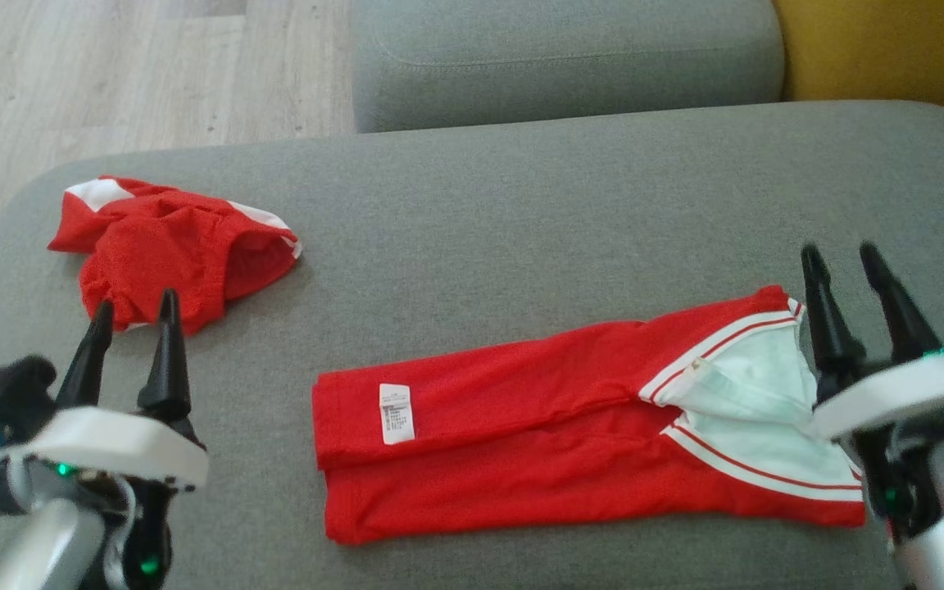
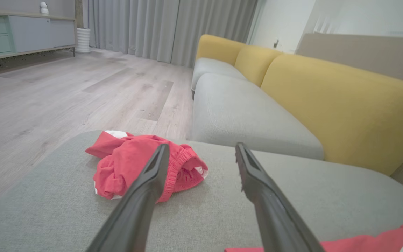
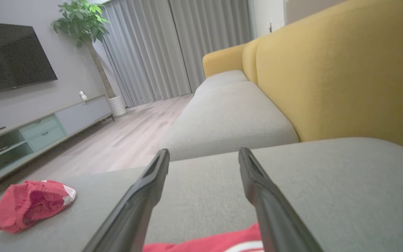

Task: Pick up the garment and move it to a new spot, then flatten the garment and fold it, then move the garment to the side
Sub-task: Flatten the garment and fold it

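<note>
A red garment (image 1: 537,426) with white trim and a white label lies folded lengthwise on the grey cushion (image 1: 521,213), centre right; slivers of it show in both wrist views (image 2: 380,241) (image 3: 208,243). A second red garment (image 1: 177,250) lies crumpled at the cushion's far left (image 2: 124,164) (image 3: 30,203). My left gripper (image 1: 134,301) is open and empty, just in front of the crumpled piece (image 2: 202,145). My right gripper (image 1: 839,248) is open and empty at the folded garment's right end, by its white-trimmed opening (image 3: 204,149).
Beyond the cushion sits another grey sofa seat (image 1: 562,57) with a yellow backrest (image 1: 890,49) on the right. Wood floor (image 1: 111,74) lies past the cushion's left edge. A TV cabinet (image 3: 47,126) and a potted plant (image 3: 82,21) stand far off.
</note>
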Controlling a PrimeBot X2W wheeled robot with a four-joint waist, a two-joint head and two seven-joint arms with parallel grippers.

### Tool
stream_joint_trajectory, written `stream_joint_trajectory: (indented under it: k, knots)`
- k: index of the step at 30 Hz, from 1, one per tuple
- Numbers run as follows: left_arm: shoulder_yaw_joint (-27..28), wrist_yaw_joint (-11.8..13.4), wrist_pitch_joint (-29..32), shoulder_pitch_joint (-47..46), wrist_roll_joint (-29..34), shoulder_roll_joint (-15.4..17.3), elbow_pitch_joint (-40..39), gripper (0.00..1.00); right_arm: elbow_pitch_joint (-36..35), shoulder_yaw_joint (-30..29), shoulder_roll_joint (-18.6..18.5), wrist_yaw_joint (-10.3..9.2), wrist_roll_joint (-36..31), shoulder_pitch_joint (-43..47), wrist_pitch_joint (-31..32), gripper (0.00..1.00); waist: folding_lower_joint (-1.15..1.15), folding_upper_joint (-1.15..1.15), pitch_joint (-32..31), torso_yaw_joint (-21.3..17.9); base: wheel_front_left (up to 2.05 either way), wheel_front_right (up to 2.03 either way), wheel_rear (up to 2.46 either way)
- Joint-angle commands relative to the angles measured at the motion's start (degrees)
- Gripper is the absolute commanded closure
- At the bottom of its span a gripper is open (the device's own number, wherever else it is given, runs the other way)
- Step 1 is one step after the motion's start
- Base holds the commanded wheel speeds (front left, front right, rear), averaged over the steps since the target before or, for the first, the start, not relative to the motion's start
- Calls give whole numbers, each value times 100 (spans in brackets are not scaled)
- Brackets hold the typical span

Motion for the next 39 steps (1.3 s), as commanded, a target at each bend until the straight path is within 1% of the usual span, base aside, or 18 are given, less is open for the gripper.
stream_joint_trajectory:
  k: [1,3,7,11,15,19,22,23,24,25,27,29,32,39]
  knots:
    - [496,2,-66,-159,206,2,-250,0,-171,13,-47,-4,-91,-38,-47,0,0,0,-18,23,0,0,0]
    - [835,-83,-67,159,570,-346,-361,0,-122,-34,-16,-4,-272,133,-101,0,0,0,-35,47,0,0,0]
    - [1301,-360,-68,638,1326,-925,-471,0,35,-134,85,-4,-616,387,-113,0,0,0,-36,45,0,0,0]
    - [1486,-638,-69,905,1845,-1356,-359,0,198,-301,220,-4,-907,450,-84,0,0,0,28,18,0,0,0]
    - [1555,-956,-69,929,2079,-1666,-208,0,437,-392,255,-4,-1115,420,86,0,0,0,76,22,0,0,0]
    - [1594,-1211,-69,878,2190,-1852,-15,0,746,-440,203,-4,-1142,194,465,0,0,0,122,-15,0,0,0]
    - [1656,-1327,-69,831,2273,-1952,84,0,1097,-431,121,-4,-1093,-74,997,0,0,0,161,-36,0,0,0]
    - [1688,-1400,-69,798,2317,-2006,136,0,1385,-422,68,-4,-1071,-290,1411,0,0,0,199,-31,0,0,0]
    - [1698,-1437,-69,779,2333,-2030,166,0,1548,-496,82,-4,-1010,-405,1604,0,0,0,217,-28,0,0,0]
    - [1698,-1437,-69,779,2333,-2030,166,0,1548,-496,82,-4,-1010,-405,1604,0,0,0,217,-28,0,0,0]
    - [1718,-1507,-70,734,2365,-2073,221,0,1874,-466,20,-4,-1083,-624,2030,0,0,0,245,-1,0,0,0]
    - [1721,-1572,-70,686,2395,-2108,294,0,2116,-548,29,-4,-1013,-855,2236,0,0,0,295,58,0,0,0]
    - [1731,-1645,-70,605,2434,-2153,400,0,2513,-532,33,-4,-983,-1102,2706,0,0,0,358,148,0,0,0]
    - [1804,-1738,-70,476,2500,-2209,526,0,3078,-575,60,-4,-938,-1491,3339,0,0,0,501,329,0,0,0]
